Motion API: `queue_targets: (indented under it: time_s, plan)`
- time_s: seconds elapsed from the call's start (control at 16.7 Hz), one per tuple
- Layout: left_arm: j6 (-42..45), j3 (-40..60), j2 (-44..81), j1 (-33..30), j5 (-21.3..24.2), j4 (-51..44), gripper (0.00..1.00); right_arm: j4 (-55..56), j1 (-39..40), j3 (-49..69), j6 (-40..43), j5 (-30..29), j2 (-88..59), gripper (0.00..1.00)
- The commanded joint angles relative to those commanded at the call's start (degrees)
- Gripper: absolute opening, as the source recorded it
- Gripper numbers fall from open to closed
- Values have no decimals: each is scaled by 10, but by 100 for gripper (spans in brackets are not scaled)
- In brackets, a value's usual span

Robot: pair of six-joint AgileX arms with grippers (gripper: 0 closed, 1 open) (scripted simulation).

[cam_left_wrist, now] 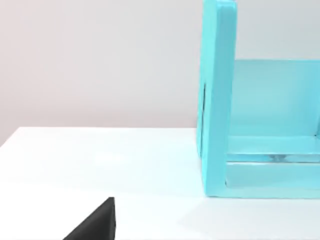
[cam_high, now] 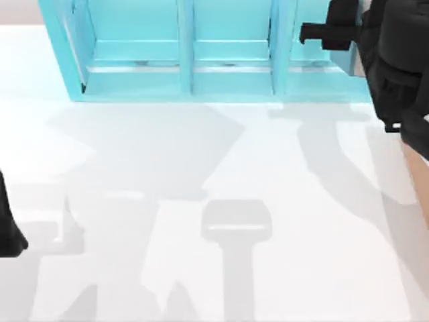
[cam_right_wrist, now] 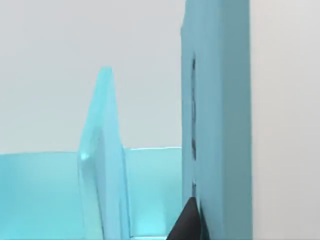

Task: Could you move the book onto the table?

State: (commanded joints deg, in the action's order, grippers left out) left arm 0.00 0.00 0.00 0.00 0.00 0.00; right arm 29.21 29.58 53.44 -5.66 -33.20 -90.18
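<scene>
Right arm's up at the far right of the table (cam_high: 221, 201), its right tool (cam_high: 315, 33) reaching into the right-hand compartment of the light-blue shelf unit (cam_high: 188, 74); fingers are hidden there, so whether they are apart or together I cannot tell. The book can't be made out from above. Left arm sits at the left edge, its left tool cut off.

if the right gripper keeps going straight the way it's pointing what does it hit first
Most likely the light-blue shelf unit. In the top view the right gripper points toward the top view's top edge into the shelf's rightmost compartment, and the right wrist view shows a shelf panel right beside it. Depth is unclear, so which panel comes first is uncertain.
</scene>
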Motion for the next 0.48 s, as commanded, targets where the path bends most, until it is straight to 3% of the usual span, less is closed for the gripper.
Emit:
queue_targets:
  time_s: [0.24, 0.48]
  plan:
    - [0, 0, 0, 0, 0, 0, 100, -74, 38, -50, 0, -30, 124, 0]
    - [0, 0, 0, 0, 0, 0, 100, -94, 50, -63, 0, -39, 153, 0]
